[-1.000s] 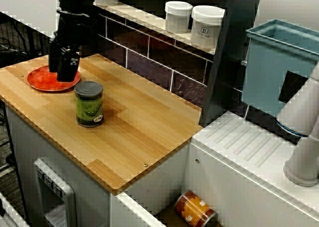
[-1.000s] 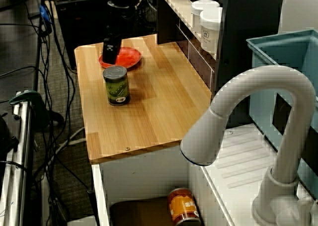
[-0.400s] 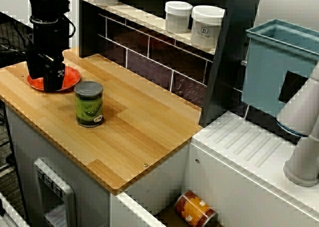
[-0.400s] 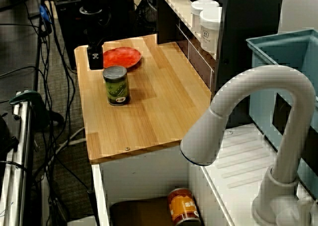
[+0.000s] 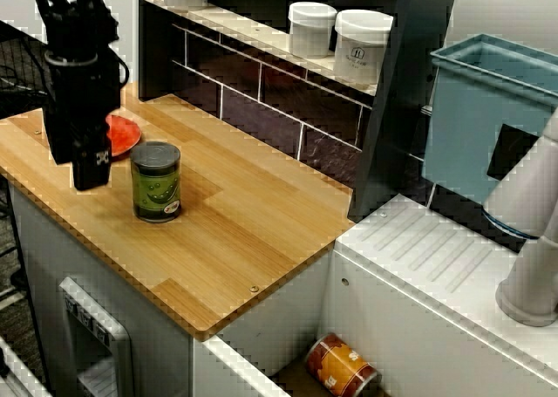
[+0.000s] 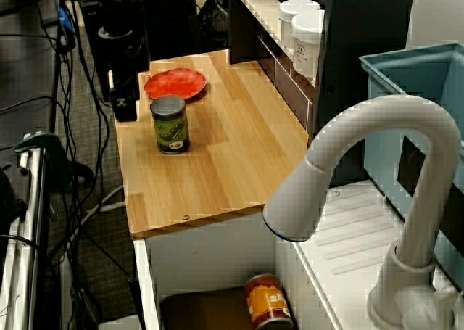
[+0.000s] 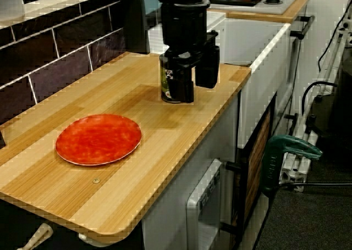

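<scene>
A large white tap [image 6: 362, 170] curves across the foreground in the view past the tap, with a blue bin [image 5: 488, 109] behind it. Two white jars [image 5: 311, 29] stand on a shelf [image 5: 235, 22] above the counter. A red plate [image 7: 98, 139] lies flat at one end of the counter. An orange can [image 5: 342, 367] lies on its side in the recess below.

The black gripper [image 7: 195, 79] hangs low by the counter's front edge, fingers apart and holding nothing. The green can [image 5: 156, 181] stands upright just beside it, toward the wall, clear of the fingers.

The wooden counter [image 5: 253, 214] backs onto a dark tiled wall [image 5: 261, 109], above a grey floor [image 6: 94, 257].
</scene>
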Available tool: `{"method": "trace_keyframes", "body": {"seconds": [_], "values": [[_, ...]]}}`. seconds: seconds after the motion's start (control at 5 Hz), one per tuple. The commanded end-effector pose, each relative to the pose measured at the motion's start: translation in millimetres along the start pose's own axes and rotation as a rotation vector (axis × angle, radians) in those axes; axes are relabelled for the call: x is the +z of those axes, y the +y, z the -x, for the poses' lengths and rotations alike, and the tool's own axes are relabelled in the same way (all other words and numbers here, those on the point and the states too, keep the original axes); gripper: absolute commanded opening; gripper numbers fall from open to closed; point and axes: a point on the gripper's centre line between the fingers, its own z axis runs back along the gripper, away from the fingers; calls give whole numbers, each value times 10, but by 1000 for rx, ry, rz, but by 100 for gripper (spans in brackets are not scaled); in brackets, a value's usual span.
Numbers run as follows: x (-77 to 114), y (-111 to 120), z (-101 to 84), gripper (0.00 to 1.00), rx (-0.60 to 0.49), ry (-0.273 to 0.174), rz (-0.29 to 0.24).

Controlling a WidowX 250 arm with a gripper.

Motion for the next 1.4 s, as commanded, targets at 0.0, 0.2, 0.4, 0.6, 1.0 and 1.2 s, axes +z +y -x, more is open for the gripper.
{"method": "trace_keyframes", "body": {"seconds": [0.0,0.2,0.4,0.6,1.0,1.2], "values": [[-61,-237,-153,100,-22,-31,-7],[-61,-275,-290,100,-18,-36,9],[-22,-307,-503,100,-13,-23,47],[118,-337,-711,100,-18,13,117],[198,-265,-869,100,21,-16,160],[221,-206,-853,100,60,-65,175]]}}
